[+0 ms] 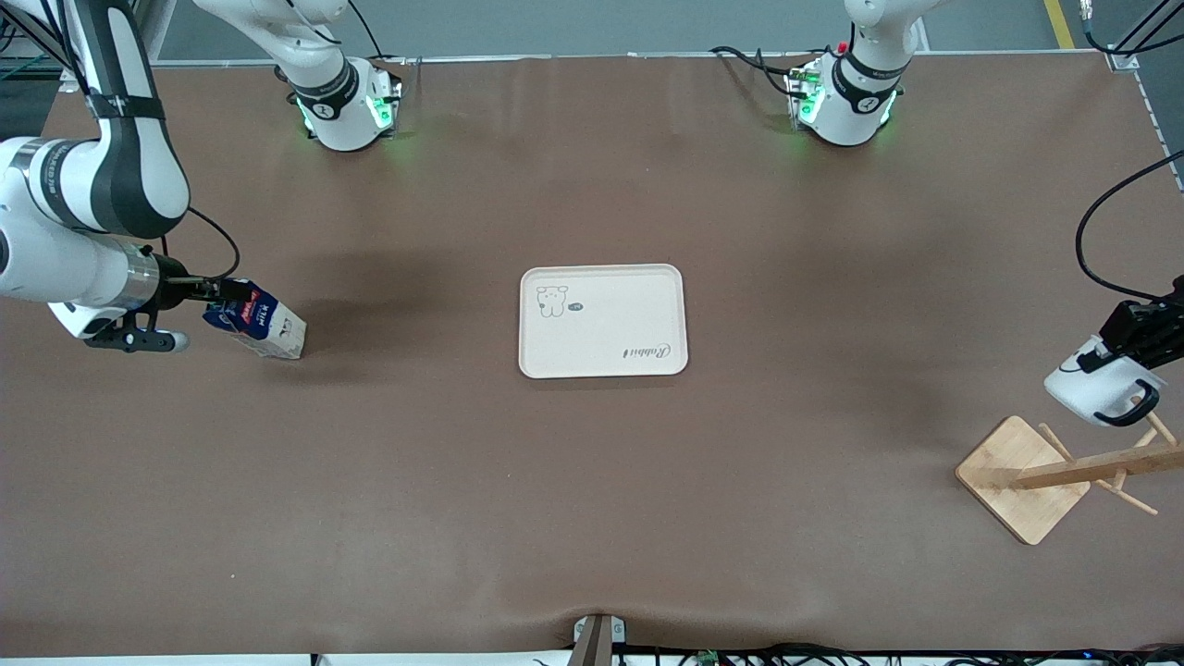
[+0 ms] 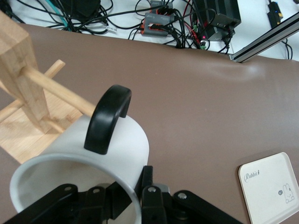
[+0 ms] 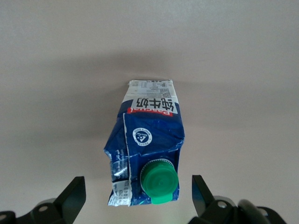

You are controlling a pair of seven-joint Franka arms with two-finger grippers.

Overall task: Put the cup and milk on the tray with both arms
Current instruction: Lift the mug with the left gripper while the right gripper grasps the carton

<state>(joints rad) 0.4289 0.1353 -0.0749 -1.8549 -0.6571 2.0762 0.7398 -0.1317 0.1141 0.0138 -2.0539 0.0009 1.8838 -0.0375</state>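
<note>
The milk [image 1: 257,324] stands upright on the table toward the right arm's end, its green cap [image 3: 160,179] facing my right gripper [image 1: 225,302]. In the right wrist view that gripper [image 3: 138,192] is open, one finger on each side of the carton's top and clear of it. My left gripper [image 1: 1116,349] is shut on the rim of the white cup [image 1: 1097,388] and holds it tilted in the air over the wooden rack. In the left wrist view [image 2: 134,187] the cup's black handle [image 2: 108,117] is close to a rack peg. The cream tray [image 1: 602,320] lies at the table's middle.
The wooden rack [image 1: 1022,476] with a square base and slanted pegs stands at the left arm's end, nearer the front camera than the tray; it also shows in the left wrist view [image 2: 23,84]. The tray shows in that view too [image 2: 273,186]. Cables lie off the table's edge [image 2: 159,23].
</note>
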